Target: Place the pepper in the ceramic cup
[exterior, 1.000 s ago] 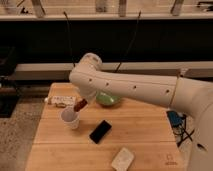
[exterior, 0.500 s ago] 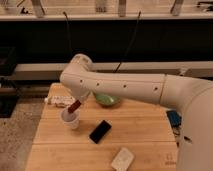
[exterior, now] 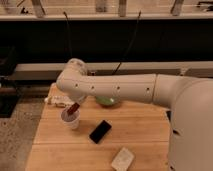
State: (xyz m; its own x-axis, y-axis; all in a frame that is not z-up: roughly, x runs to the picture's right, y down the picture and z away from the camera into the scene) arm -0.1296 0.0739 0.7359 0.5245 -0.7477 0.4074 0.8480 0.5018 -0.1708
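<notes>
Hovering over the wooden table [exterior: 145, 135] (dark wall behind), the hand [exterior: 75, 106] is letting go of the pepper [exterior: 73, 108] in the mouth of the ceramic cup [exterior: 70, 119].

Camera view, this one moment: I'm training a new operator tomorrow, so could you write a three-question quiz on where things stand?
1. True or false: the pepper lies flat on the table, far from the ceramic cup.
2. Which item sits nearest the table's front edge? A. black phone B. white block C. green bowl
3. Fill in: the gripper is directly above the ______.

Key: 1. False; the pepper is tilted at the cup's mouth, under the gripper. 2. B. 3. ceramic cup.
</notes>
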